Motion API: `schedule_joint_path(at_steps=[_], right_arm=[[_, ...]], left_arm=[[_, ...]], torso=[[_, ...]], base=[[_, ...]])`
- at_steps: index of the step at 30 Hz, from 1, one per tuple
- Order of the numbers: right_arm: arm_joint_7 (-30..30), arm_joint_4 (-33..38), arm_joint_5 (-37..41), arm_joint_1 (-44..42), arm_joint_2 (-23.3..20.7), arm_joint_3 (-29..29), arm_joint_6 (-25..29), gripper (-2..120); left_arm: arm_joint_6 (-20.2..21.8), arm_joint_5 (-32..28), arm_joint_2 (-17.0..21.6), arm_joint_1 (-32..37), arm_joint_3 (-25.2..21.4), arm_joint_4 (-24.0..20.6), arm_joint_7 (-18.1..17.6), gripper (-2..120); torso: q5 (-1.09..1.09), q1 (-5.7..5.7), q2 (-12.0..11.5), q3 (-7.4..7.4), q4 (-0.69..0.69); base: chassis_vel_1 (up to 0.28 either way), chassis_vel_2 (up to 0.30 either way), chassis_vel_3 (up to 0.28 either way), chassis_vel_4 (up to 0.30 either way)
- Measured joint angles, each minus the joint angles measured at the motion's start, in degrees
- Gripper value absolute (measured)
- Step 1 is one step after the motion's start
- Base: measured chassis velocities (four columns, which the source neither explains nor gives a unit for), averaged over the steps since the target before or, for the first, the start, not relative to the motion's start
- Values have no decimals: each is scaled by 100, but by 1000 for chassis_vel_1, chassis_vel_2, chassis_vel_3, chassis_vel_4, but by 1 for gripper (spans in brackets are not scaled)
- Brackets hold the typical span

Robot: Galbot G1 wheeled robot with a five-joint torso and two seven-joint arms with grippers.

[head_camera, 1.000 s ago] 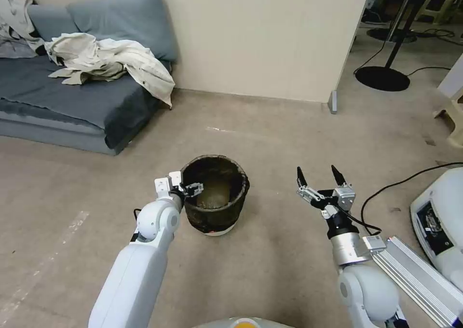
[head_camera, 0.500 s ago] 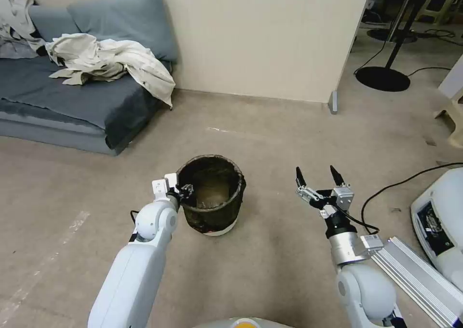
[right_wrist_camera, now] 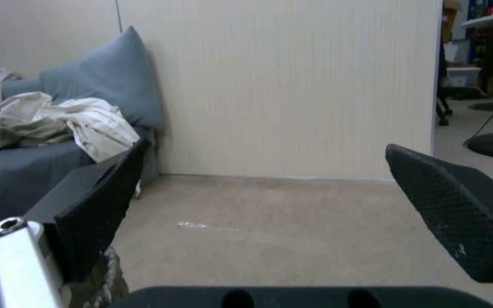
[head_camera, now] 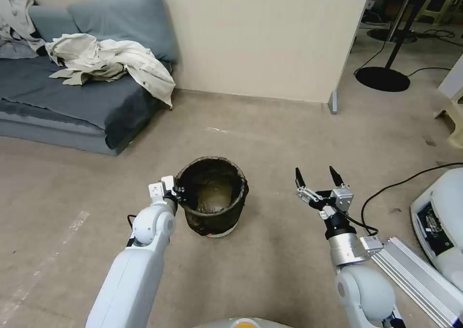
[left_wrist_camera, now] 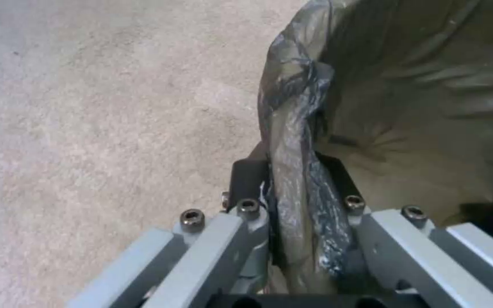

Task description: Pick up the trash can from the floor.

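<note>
Because a smooth round bin offers little else to hold, the left end effector (head_camera: 177, 193) has taken the trash can (head_camera: 212, 196) by its rim, at about nine o'clock on the opening as the head camera sees it. From the wrist, its fingers (left_wrist_camera: 246, 182) sit one on the outside and one on the inside of the wall, pressed together on the bag-wrapped lip (left_wrist_camera: 298, 162), so the crinkled liner is pinched along with the plastic. That probably helps the grip, though I'd judge a one-sided hold will let the can tip once it lifts.

Its white base looks to be resting on the floor (head_camera: 270, 270), roughly at twelve o'clock from the robot's base; I can't tell whether it has left the ground.

Over at three o'clock from the can, well apart from it, the right end effector (head_camera: 316, 179) is held above the floor with its fingers spread wide and nothing between them, waiting out of the way.
</note>
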Motion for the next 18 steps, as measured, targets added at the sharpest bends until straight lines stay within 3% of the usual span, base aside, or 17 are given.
schedule_joint_path(at_steps=[9, 18], right_arm=[[-17, 29, -14, -30, 15, -15, 10, 100], [-23, 89, -18, -75, 2, -10, 14, 100]], left_arm=[[-16, -84, 25, 145, -100, -194, -20, 5], [94, -426, 69, 420, -302, -855, -54, 3]], torso=[[-3, 0, -1, 1, 0], [1, 0, -1, 1, 2]], base=[[0, 0, 0, 0], [0, 0, 0, 0]])
